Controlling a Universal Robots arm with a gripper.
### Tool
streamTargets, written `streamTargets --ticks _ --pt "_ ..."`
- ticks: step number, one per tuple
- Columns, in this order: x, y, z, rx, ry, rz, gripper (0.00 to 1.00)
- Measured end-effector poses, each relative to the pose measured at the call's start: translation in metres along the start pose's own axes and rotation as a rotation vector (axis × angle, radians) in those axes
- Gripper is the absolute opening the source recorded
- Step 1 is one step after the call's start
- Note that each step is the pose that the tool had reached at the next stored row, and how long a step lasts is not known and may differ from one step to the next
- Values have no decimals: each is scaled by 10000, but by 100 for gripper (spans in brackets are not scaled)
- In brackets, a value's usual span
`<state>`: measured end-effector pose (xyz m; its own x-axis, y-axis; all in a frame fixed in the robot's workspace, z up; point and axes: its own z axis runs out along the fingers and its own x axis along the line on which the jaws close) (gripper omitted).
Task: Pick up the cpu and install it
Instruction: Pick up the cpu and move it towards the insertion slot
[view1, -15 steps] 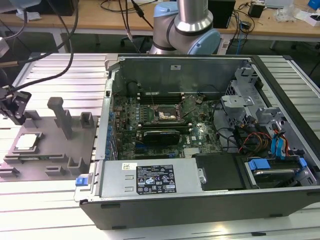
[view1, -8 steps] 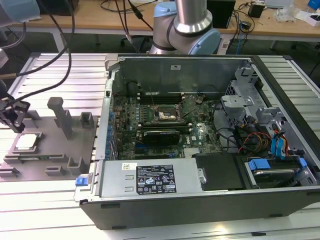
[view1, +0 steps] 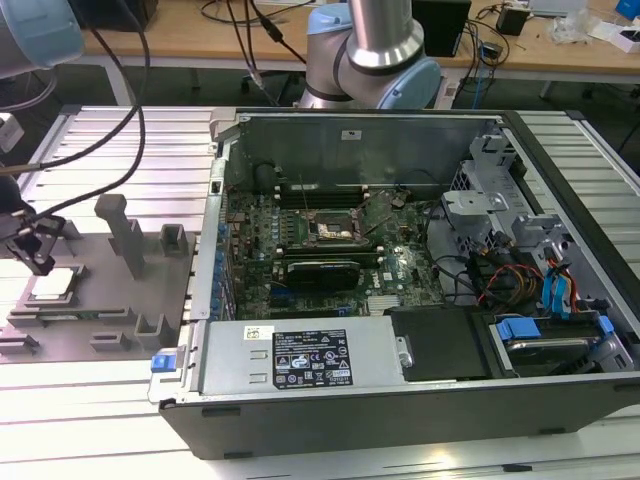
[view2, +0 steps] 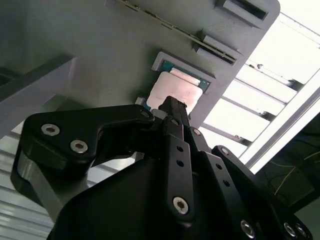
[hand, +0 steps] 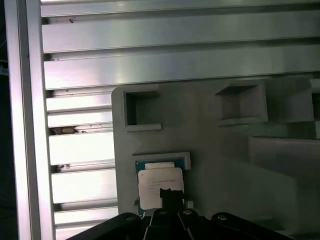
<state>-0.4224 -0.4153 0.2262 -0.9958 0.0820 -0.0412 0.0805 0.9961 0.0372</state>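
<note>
The cpu (view1: 50, 285) is a small silvery square chip lying flat in a corner recess of the grey plastic tray (view1: 110, 305), at the exterior view's left. My gripper (view1: 38, 258) hangs just over it, shut, with nothing between its fingers. In both wrist views the dark narrow gripper tip (view2: 172, 106) (hand: 170, 194) overlaps one edge of the cpu (view2: 175, 89) (hand: 159, 182); whether it touches the chip I cannot tell. The dark metal-framed socket (view1: 330, 228) sits on the motherboard inside the open computer case (view1: 420, 390).
Upright grey blocks (view1: 122, 230) stand on the tray close to my gripper. The tray and case rest on a ribbed aluminium table (view1: 120, 150). Cables (view1: 120, 70) hang over the table's left. Drive bays and wiring (view1: 520, 270) fill the case's right side.
</note>
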Motion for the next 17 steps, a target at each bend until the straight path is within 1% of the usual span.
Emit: streamTargets --ticks 10,17 --pt "60 -12 189 -1 0 -1 11" --pt "61 -11 189 0 1 0 11"
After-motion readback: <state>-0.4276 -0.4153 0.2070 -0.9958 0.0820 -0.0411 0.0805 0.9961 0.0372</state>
